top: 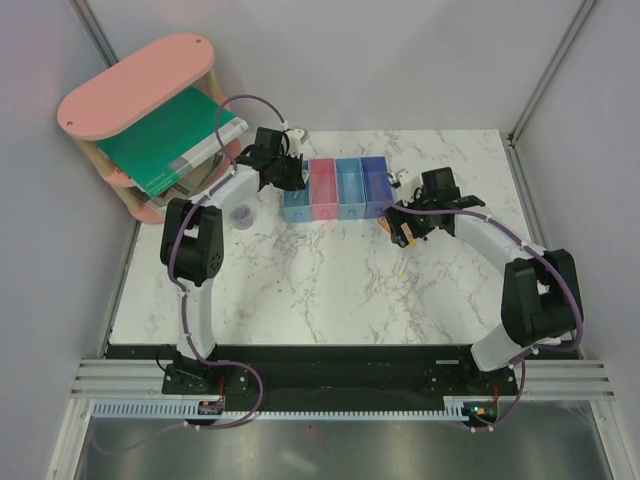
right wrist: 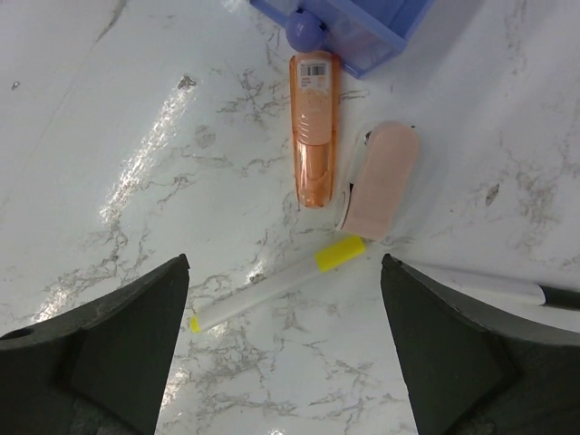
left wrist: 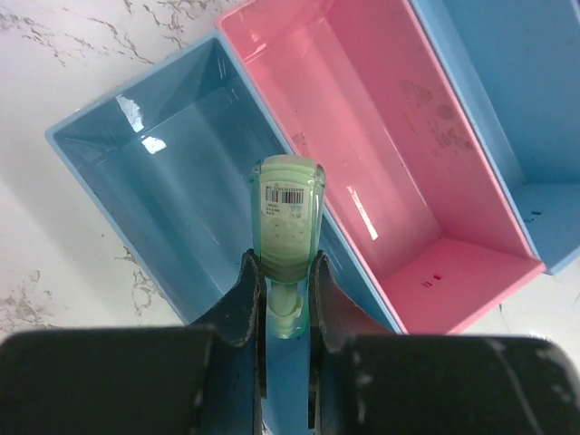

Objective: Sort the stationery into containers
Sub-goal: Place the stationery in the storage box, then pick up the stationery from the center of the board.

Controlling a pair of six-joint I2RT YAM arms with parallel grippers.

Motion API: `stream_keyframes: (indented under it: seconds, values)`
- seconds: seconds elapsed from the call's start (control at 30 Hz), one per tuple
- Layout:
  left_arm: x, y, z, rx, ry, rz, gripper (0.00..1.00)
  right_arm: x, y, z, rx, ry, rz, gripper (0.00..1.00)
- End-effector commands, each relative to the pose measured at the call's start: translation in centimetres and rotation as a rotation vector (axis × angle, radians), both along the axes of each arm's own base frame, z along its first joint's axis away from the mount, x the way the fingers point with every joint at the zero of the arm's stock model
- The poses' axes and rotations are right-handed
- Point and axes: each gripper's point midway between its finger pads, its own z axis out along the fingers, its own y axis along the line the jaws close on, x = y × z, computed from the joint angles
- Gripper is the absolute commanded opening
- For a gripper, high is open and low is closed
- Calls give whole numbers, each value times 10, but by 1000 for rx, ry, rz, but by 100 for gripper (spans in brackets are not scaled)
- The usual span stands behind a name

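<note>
- Stationery lies mostly on the marble table (top: pixel 300 290) by the right end of the bin row. An orange stick (right wrist: pixel 313 127) has a barcode label at its far end, and a peach piece (right wrist: pixel 381 177) lies just beside it on the right
- A yellow-capped white stick (right wrist: pixel 276 283) lies slantwise near their near ends, and a thin pen (right wrist: pixel 507 290) shows at the right edge of the right wrist view
- The mint-green capsule (left wrist: pixel 288 217) is pinched between the fingers of the left gripper (left wrist: pixel 284 265), label up, above the right side of the leftmost light blue bin (left wrist: pixel 136 181) (whether it touches the rim I cannot tell)
- The pink bin (left wrist: pixel 381 136) joins that bin, then comes a second light blue bin (top: pixel 349 185) and the dark blue bin (right wrist: pixel 376 23)
- The right gripper (right wrist: pixel 285 349) hangs over the table with its fingers spread wide and nothing in them
- A small purple round knob sits on the dark blue bin's front wall, at the orange stick's far end
- A purplish see-through cup sits on the table left of the bins, beside the left arm
- A pink shelf (top: pixel 135 85) stands in the far left corner, with a green book (top: pixel 170 140) under its top
</note>
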Motion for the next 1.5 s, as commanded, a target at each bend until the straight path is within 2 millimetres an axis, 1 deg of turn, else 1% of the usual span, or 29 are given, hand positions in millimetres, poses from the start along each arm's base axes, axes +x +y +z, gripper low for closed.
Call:
stream_keyframes:
  seconds: [0.0, 0.03, 0.1, 0.13, 0.17, 0.23, 0.27, 0.33, 0.37, 0.47, 0.6, 0.63, 0.7, 0.73, 0.8, 0.87, 0.93, 0.97, 1.03, 1.07, 1.13, 1.17, 1.23, 1.27, 1.3, 1.33, 1.37, 1.43, 1.47]
  values:
    - [17, -2, 4, 13, -62, -19, 13, 19, 26, 19, 102, -45, 70, 94]
    - [16, -3, 4, 13, -61, -24, 16, 21, 28, 20, 110, -46, 76, 94]
    - [16, -2, 1, 20, -59, -30, 30, 22, 33, 14, 121, -27, 90, 94]
    - [16, -2, -1, 25, -58, -34, 39, 23, 35, 13, 123, -23, 92, 94]
    - [16, -2, -1, 27, -58, -37, 41, 25, 36, 6, 119, -7, 96, 94]
    - [15, -1, 0, 31, -59, -39, 46, 29, 38, 2, 121, -5, 99, 93]
    - [14, -1, 0, 34, -56, -43, 51, 30, 38, -4, 120, 8, 100, 93]
    - [13, -1, 2, 33, -59, -49, 57, 36, 42, -5, 128, 5, 102, 93]
    - [12, 0, 3, 33, -56, -51, 60, 37, 42, -10, 129, 14, 102, 93]
    - [11, 0, 10, 34, -68, -61, 61, 44, 46, -15, 126, 12, 106, 93]
    - [7, -1, 30, 22, -92, -68, 61, 52, 47, -21, 121, 9, 104, 93]
    - [6, -1, 44, 11, -114, -70, 61, 55, 48, -22, 118, 6, 106, 93]
    - [1, -4, 57, -7, -127, -81, 61, 58, 48, -28, 114, 11, 103, 93]
    - [-2, -3, 73, -23, -146, -82, 61, 59, 48, -33, 111, 22, 99, 92]
    - [-11, -3, 81, -33, -146, -90, 61, 61, 48, -38, 105, 23, 96, 91]
    - [-23, -3, 101, -51, -169, -108, 61, 61, 47, -47, 97, 33, 93, 91]
    - [-35, -1, 113, -57, -181, -126, 61, 60, 44, -55, 85, 42, 87, 89]
    - [-44, 2, 124, -58, -197, -131, 61, 59, 44, -59, 81, 46, 86, 89]
    - [-55, 5, 131, -44, -207, -148, 61, 59, 42, -65, 70, 49, 81, 87]
    - [-63, 9, 141, -41, -227, -155, 61, 59, 40, -66, 67, 49, 76, 86]
    - [-73, 14, 144, -15, -236, -167, 61, 59, 39, -69, 63, 53, 74, 82]
    - [-78, 18, 155, -13, -261, -167, 61, 59, 40, -69, 63, 53, 74, 76]
    - [-85, 23, 161, 9, -276, -172, 61, 58, 39, -73, 62, 64, 70, 69]
    - [-89, 27, 163, 15, -274, -170, 61, 57, 40, -74, 62, 67, 70, 61]
    - [-93, 30, 172, 22, -298, -173, 61, 56, 39, -76, 60, 74, 68, 56]
    - [-95, 33, 175, 28, -304, -169, 62, 55, 38, -78, 55, 79, 65, 51]
    - [-100, 36, 177, 35, -299, -167, 62, 54, 37, -78, 52, 81, 63, 42]
    - [-105, 43, 188, 47, -324, -163, 62, 49, 35, -85, 35, 96, 57, 31]
    - [-108, 46, 190, 52, -328, -162, 62, 48, 33, -87, 15, 95, 58, 22]
